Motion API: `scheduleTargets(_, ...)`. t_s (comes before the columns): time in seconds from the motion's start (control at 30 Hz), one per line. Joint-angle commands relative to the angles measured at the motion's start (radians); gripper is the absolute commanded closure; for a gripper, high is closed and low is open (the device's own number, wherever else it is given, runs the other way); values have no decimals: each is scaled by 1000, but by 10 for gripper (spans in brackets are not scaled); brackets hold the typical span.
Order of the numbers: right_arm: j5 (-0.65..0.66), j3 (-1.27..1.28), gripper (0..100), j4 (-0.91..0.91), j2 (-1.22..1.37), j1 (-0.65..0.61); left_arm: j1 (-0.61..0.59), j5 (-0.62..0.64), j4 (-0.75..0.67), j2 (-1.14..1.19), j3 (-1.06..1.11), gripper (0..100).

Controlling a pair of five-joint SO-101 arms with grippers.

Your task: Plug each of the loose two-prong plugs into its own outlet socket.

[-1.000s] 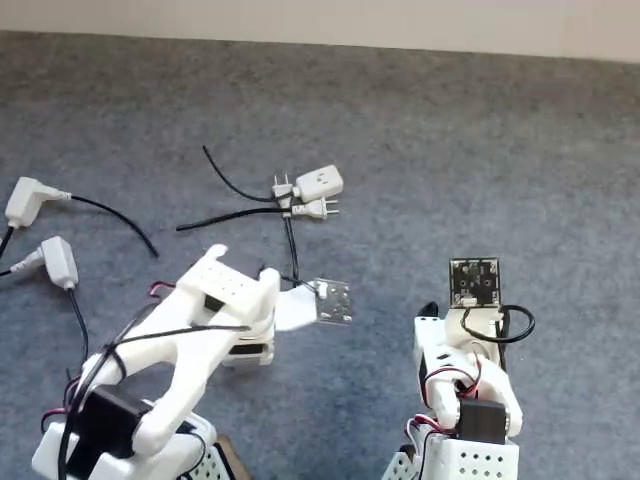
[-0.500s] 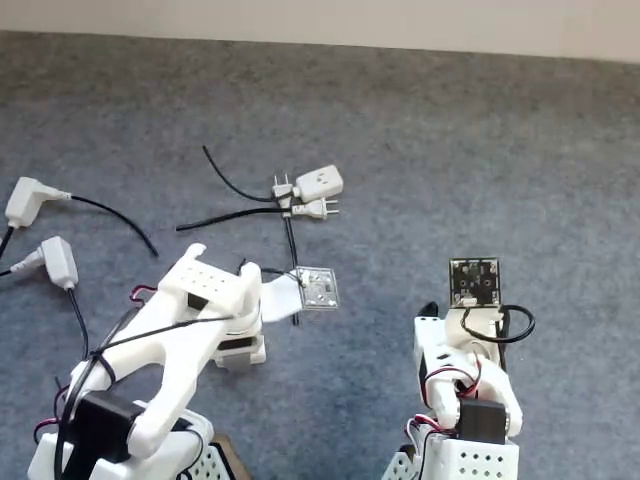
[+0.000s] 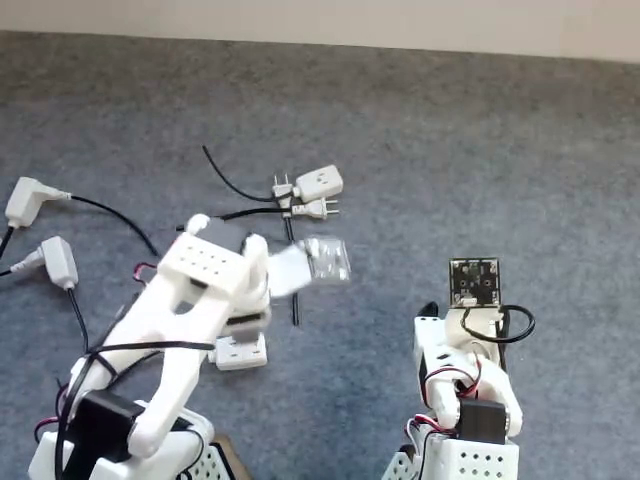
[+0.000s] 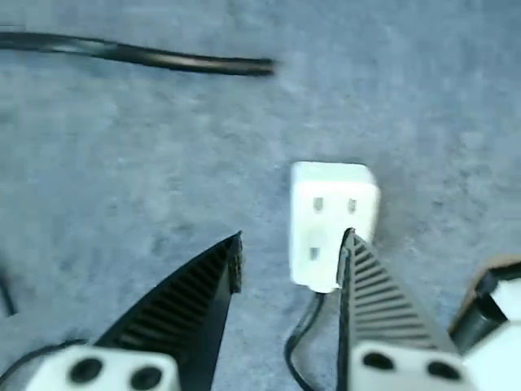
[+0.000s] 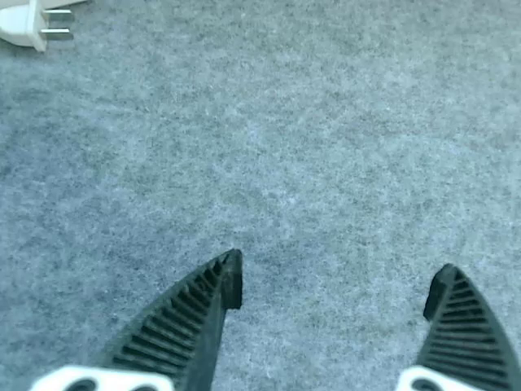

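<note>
A white outlet socket (image 4: 334, 213) with several slots lies on the grey carpet, on a black cable. My left gripper (image 4: 292, 239) hangs open over it, one fingertip (image 4: 348, 244) above the socket's edge. From above, the same socket (image 3: 241, 351) shows beneath the left arm (image 3: 205, 275). Farther back lie another white socket block (image 3: 321, 181) and a two-prong plug (image 3: 316, 209) on black cables, with a second small plug (image 3: 283, 189) touching them. My right gripper (image 5: 338, 265) is open over bare carpet, and a white plug (image 5: 37, 23) lies farther off.
Two more white plug bodies (image 3: 22, 200) (image 3: 60, 260) on black cables lie at the far left. A loose black cable end (image 4: 138, 55) runs across the carpet beyond the socket. The right arm (image 3: 470, 370) sits folded at the front right.
The left arm has risen a little and opened its gripper wider, uncovering the socket under it. The right arm has kept still.
</note>
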Motion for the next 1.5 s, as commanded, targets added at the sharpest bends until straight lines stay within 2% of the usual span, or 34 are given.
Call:
scheduleTargets(0.0,11,13,652,-18,-7,-12,-62,46,8,-15,-133,799)
scheduleTargets(0.07,11,13,652,-18,-7,-12,-93,48,-48,-13,-159,800)
scheduleTargets(0.2,11,13,652,-18,-7,-12,-183,121,-351,-8,-168,800)
scheduleTargets(0.27,11,13,652,-18,-7,-12,-189,135,-460,24,-179,797)
scheduleTargets(0.5,11,13,652,-18,-7,-12,-142,140,-476,377,-440,800)
scheduleTargets(0.87,11,13,652,-18,-7,-12,-143,137,-275,881,-970,800)
scheduleTargets(1.07,11,13,652,-18,-7,-10,-150,138,-207,1073,-1173,800)
scheduleTargets(1.2,11,13,652,-18,-7,-8,-147,135,-89,1141,-1285,803)
scheduleTargets(1.27,11,13,652,-18,-7,-8,-140,127,-28,1161,-1331,841)
scheduleTargets(1.4,11,13,652,-18,-7,-7,-113,0,129,1205,-1399,958)
scheduleTargets(1.47,11,13,652,-18,-7,-7,-105,-2,190,1219,-1438,994)
